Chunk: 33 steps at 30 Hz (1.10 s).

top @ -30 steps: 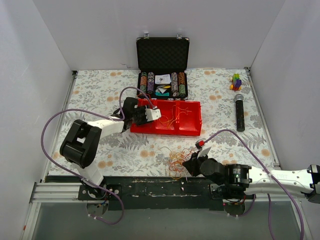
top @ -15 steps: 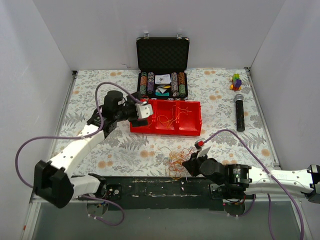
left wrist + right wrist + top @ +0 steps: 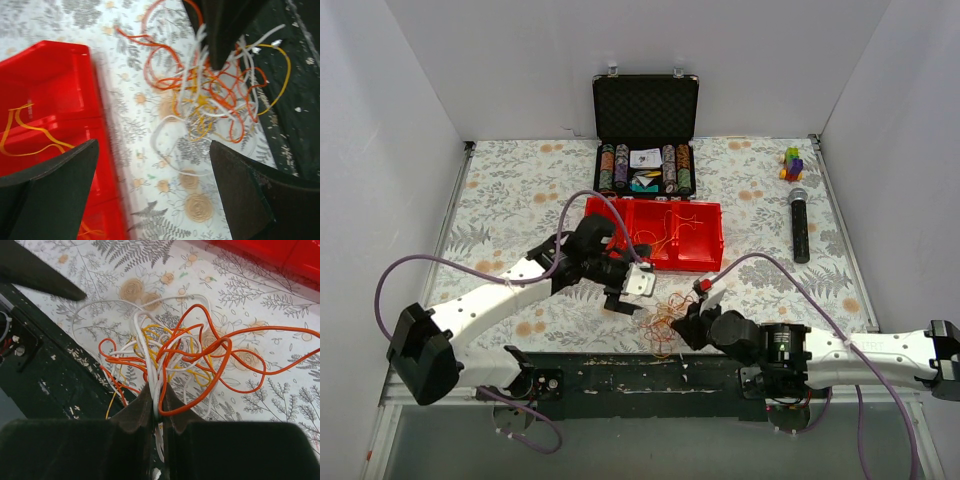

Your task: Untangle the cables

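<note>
The cables (image 3: 663, 318) are a loose tangle of thin orange, yellow and white wires on the flowered cloth by the table's near edge. My right gripper (image 3: 688, 322) is shut on a few white and orange strands of the cables (image 3: 185, 352), pinched between its jaws (image 3: 156, 396). My left gripper (image 3: 628, 292) hangs open just left of the tangle, with bare cloth between its fingers (image 3: 154, 150). From the left wrist the cables (image 3: 210, 95) lie ahead and to the right. A loose yellow wire (image 3: 30, 132) rests inside the red bin (image 3: 55, 85).
The red three-compartment bin (image 3: 700, 262) sits mid-table, just behind the tangle. An open black case of poker chips (image 3: 645, 130) stands behind it. A microphone (image 3: 799, 225) and small toy blocks (image 3: 791, 163) lie at the right. The black front rail (image 3: 620, 372) runs along the near edge.
My left gripper has left the red bin, swung toward the near edge beside the tangle, and opened wide. The right gripper stays shut on the wires and has shifted slightly left.
</note>
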{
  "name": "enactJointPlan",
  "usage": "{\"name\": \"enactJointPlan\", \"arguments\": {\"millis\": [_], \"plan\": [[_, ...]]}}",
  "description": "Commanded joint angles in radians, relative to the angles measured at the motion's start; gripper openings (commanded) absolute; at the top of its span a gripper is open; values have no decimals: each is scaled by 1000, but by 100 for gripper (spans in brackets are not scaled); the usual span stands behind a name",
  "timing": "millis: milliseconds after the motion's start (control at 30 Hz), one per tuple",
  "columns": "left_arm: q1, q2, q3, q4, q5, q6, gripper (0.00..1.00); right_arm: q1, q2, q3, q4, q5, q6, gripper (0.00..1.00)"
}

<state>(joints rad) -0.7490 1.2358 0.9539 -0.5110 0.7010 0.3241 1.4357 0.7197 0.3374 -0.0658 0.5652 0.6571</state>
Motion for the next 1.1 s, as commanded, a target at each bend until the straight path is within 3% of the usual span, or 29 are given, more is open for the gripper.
{"name": "enactJointPlan", "arguments": {"millis": [0,300,533,667,800,1067], "plan": [[-50,22,-15,-44,34,33,90,5,20,63,104,2,-43,1],[-84,79,0,8,51,-34,59,5,86,72,149,-22,-63,1],[-119,85,-24,54,54,-72,53,5,109,89,162,-25,-77,1],[-125,85,-24,65,52,-80,32,5,116,89,165,-27,-79,1],[-128,85,-15,66,26,-77,0,5,118,86,169,-24,-74,1],[-121,30,51,115,-207,-125,0,5,54,-3,115,-4,7,1]]}}
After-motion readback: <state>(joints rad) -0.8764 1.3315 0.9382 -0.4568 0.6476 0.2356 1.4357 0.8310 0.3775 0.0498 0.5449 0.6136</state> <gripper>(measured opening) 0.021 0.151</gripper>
